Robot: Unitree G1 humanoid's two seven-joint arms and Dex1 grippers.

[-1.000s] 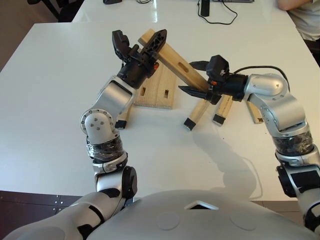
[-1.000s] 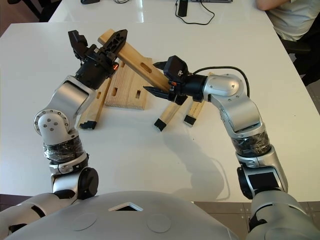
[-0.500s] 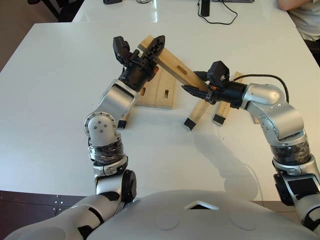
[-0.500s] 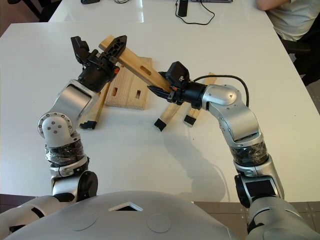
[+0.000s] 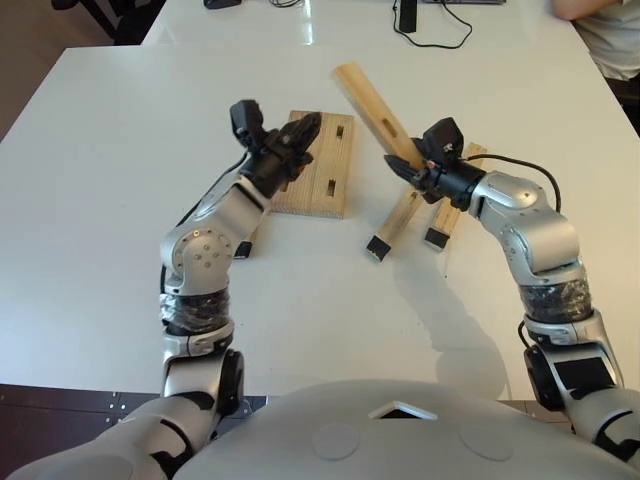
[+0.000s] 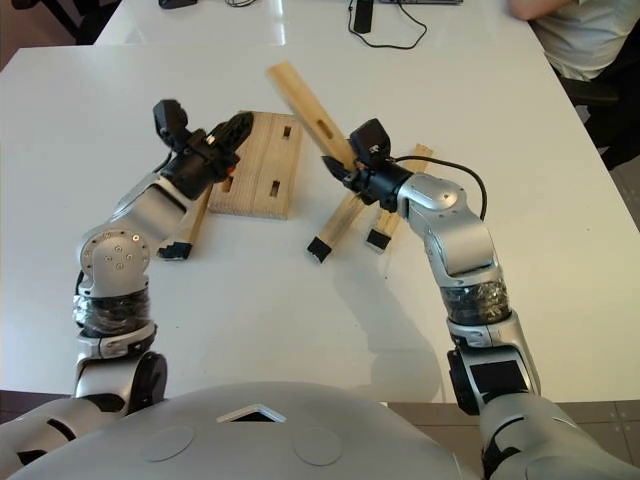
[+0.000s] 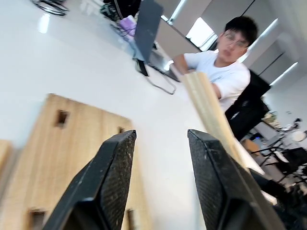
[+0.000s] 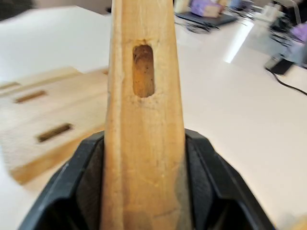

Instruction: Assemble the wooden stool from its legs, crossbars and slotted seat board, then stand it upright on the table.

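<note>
While the right gripper (image 5: 414, 166) is clamped on the lower end of a slotted leg (image 5: 368, 98), raised aslant over the desk's (image 5: 120, 150) far middle, the left gripper (image 5: 278, 130) hangs empty, fingers apart, over the seat board (image 5: 325, 180), which lies flat mid-desk. Spare legs (image 5: 395, 222) lie beside the right gripper. Step in hand, as judged: fitting a leg. Next move: lower it to the table right of the board.

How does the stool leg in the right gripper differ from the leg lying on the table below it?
The held leg is clamped in the right gripper, raised off the table and slanting up away from the robot; the lying leg rests flat. The held leg's free end is bare wood; the lying leg's near end carries a black cap. Both are pale wooden bars.
</note>
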